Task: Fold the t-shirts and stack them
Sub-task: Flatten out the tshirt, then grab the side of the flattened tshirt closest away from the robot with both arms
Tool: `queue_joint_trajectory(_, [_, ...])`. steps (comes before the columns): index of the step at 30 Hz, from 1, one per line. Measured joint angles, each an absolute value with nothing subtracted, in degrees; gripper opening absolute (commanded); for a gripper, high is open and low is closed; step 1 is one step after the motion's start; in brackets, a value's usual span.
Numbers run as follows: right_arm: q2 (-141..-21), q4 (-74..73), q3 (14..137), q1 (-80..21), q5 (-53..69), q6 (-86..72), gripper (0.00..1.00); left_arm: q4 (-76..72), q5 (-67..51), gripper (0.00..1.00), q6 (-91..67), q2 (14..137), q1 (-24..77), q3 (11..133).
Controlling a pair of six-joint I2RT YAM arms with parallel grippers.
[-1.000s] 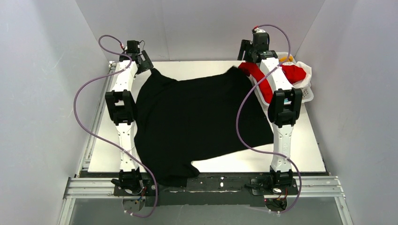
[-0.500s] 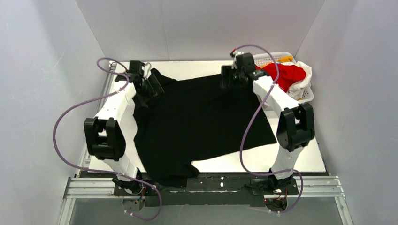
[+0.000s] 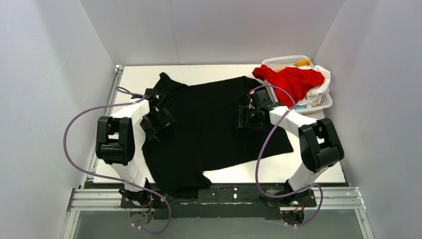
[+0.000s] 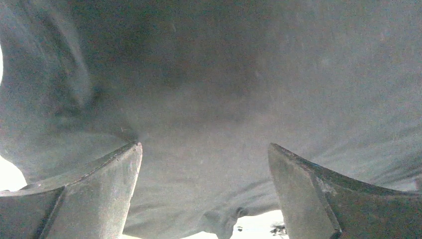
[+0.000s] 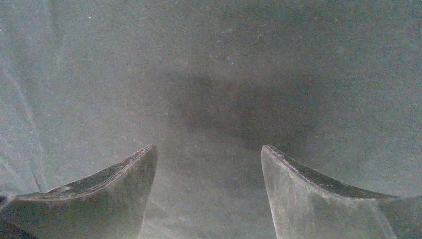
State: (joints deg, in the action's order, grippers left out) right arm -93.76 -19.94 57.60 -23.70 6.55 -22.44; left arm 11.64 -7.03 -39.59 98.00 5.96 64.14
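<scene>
Left claw (image 3: 160, 121) (image 4: 204, 147): released. Its jaws stand wide apart with only dark cloth showing between them, and nothing is gripped. It sits low over the left part of the black shirt (image 3: 209, 132). Contact between tips and cloth cannot be determined.

Right claw (image 3: 247, 117) (image 5: 209, 147): also released, jaws spread, nothing held. It sits low over the right-centre of the same shirt. Contact again cannot be determined.

Black shirt: spread out across the middle of the table (image 3: 308, 167) and largely flat. One corner reaches toward the far left. The near left sleeve hangs over the table's near edge just right of the left arm's base. On the near right the cloth edge cuts diagonally, leaving a wedge of bare table. In the left wrist view the cloth (image 4: 239, 69) fills the frame, with a raised fold at the left and slivers of white table at the lower left and bottom edge. In the right wrist view the cloth (image 5: 209, 59) fills the frame, smooth but for faint creases at the left.

Red shirt (image 3: 293, 80): heaped in the basket (image 3: 278, 61) at the far right corner of the table. One part drapes over the rim, ending just beside the black shirt's far right corner. Whether the two touch cannot be told.

White shirt (image 3: 322, 82): bunched against the red one on the basket's right side.

Yellow shirt (image 3: 302, 62): only a small patch shows, at the far side of the basket behind the red.
</scene>
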Motion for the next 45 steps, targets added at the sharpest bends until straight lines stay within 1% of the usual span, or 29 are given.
queue_joint_trajectory(5, [-98.4, -19.2, 59.2, -23.7, 7.8, -24.5, 0.84, 13.5, -7.2, 0.98, -40.8, 107.6, 1.8, 70.8])
queue_joint_trajectory(10, [-101.9, -17.7, 62.8, -23.4, 9.8, -27.1, 0.84, 20.4, -10.3, 0.98, -42.2, 116.1, -2.1, 80.9])
queue_joint_trajectory(15, [-106.3, -17.9, 68.1, -23.1, 12.7, -28.3, 0.83, 29.3, -11.7, 0.98, -41.4, 128.0, -3.6, 98.4])
queue_joint_trajectory(20, [-111.3, -18.5, 74.8, -23.0, 13.7, -28.4, 0.84, 39.2, -12.5, 0.98, -38.9, 142.4, -4.4, 124.3])
queue_joint_trajectory(22, [-112.9, -19.0, 77.2, -22.9, 13.6, -28.3, 0.84, 40.5, -13.0, 0.98, -37.7, 147.0, -4.6, 134.5])
queue_joint_trajectory(24, [-114.1, -20.4, 80.1, -22.7, 13.1, -28.1, 0.84, 39.6, -13.3, 0.98, -36.8, 149.9, -4.8, 141.4])
queue_joint_trajectory(26, [-114.6, -21.8, 82.8, -22.4, 12.3, -27.6, 0.85, 35.7, -14.0, 0.98, -35.7, 150.6, -5.0, 144.1])
queue_joint_trajectory(29, [-113.8, -23.1, 86.2, -22.0, 10.9, -26.7, 0.86, 29.8, -15.7, 0.98, -34.4, 148.4, -5.1, 141.3])
queue_joint_trajectory(33, [-108.1, -24.0, 85.6, -21.7, 8.7, -26.6, 0.88, 26.9, -17.1, 0.98, -32.9, 138.8, -5.1, 128.2])
queue_joint_trajectory(37, [-95.0, -23.7, 76.2, -21.7, 6.0, -27.2, 0.90, 27.2, -15.5, 0.98, -31.9, 120.0, -4.7, 109.8])
queue_joint_trajectory(42, [-78.6, -23.5, 61.5, -20.5, 3.1, -31.0, 0.96, 27.7, -6.2, 0.98, -34.3, 87.5, -2.1, 83.1])
queue_joint_trajectory(45, [-73.8, -23.6, 55.2, -17.6, 2.9, -33.3, 0.97, 29.8, -1.0, 0.98, -38.1, 70.7, -0.7, 67.5])
